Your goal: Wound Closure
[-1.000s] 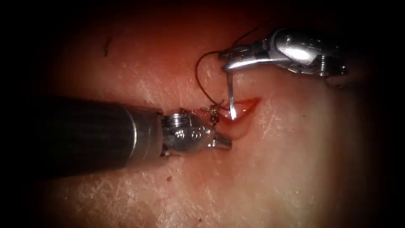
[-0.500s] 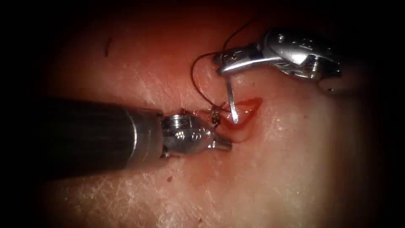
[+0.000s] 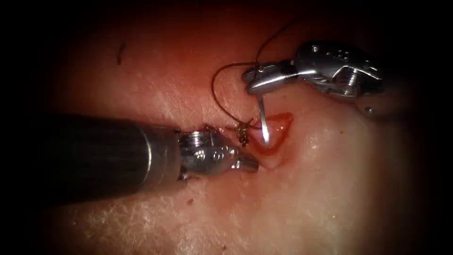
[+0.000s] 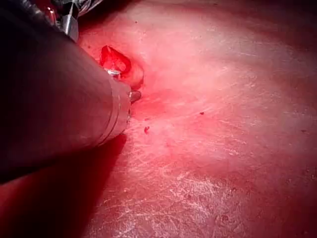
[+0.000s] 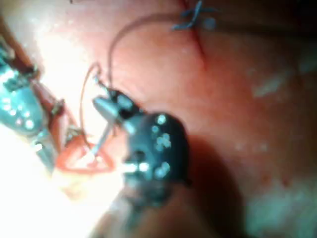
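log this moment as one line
right tool: holds needle at its end | needle tip in cut | left tool: on tissue, holds nothing

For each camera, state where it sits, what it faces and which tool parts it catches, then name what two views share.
Endoscope: above and in front of the cut; left tool pressed on tissue, right tool holding the needle.
Left wrist: along its shaft toward the cut.
Right wrist: behind its own tool; needle, thread.
Shared: both wrist views show the cut.

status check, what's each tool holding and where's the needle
Right tool shut on needle near its tail, tip down in the open cut. Left tool closed, pressed on tissue beside cut. Thread loops to knot.
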You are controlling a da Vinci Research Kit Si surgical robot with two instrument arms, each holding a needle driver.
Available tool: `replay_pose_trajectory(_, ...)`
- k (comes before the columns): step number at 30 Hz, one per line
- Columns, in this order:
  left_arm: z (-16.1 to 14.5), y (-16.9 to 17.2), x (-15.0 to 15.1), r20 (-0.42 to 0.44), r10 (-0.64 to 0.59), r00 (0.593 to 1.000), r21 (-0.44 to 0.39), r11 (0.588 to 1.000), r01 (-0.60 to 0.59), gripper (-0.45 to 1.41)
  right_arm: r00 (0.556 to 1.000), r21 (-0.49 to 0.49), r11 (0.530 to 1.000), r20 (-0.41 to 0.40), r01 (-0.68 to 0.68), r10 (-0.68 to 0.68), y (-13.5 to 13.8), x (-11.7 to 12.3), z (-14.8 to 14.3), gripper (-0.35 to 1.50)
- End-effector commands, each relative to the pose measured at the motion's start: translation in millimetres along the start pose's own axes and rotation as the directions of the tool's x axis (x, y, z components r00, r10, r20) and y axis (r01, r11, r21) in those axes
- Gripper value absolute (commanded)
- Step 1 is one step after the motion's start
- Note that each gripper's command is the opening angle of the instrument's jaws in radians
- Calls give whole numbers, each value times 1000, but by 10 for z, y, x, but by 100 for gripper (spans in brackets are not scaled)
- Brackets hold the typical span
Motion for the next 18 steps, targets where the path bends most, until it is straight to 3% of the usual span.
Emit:
replay_pose_trajectory(1, 9, 0, 0, -1, 1, 1000, -1, 1000, -1, -33, 1000, 8, 1000, 2, -22, 22, 4, -4, 12, -35)
replay_pose_trajectory(8, 8, -1, 0, 2, 1, 1000, -3, 1000, -1, -35, 981, 19, 981, 9, -194, 194, 1, -7, 14, -35)
replay_pose_trajectory(18, 8, -1, 0, 2, 2, 1000, -3, 1000, -2, -40, 961, 54, 960, 43, -275, 273, -9, -14, 20, -35)
